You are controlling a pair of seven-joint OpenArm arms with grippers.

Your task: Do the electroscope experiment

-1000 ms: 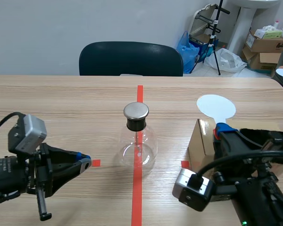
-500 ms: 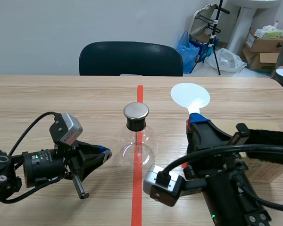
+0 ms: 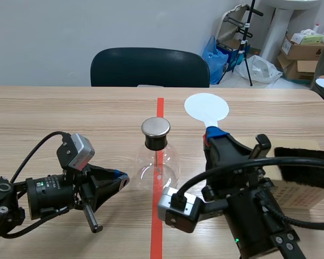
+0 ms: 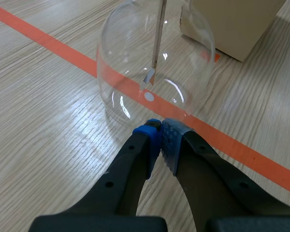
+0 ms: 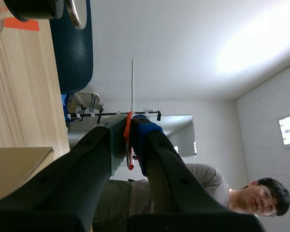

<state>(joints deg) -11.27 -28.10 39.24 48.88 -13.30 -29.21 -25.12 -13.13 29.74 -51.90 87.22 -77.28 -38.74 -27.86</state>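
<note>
The glass flask (image 3: 157,162) with its metal cap (image 3: 155,127) stands on the red tape line at the middle of the table. The left gripper (image 3: 120,177) lies low beside it, fingers closed on nothing, their tips just at the flask's lower wall. The right gripper (image 3: 210,134) is clamped on the handle of a white round paddle (image 3: 206,107). It holds the disc flat, to the right of the cap and apart from it.
</note>
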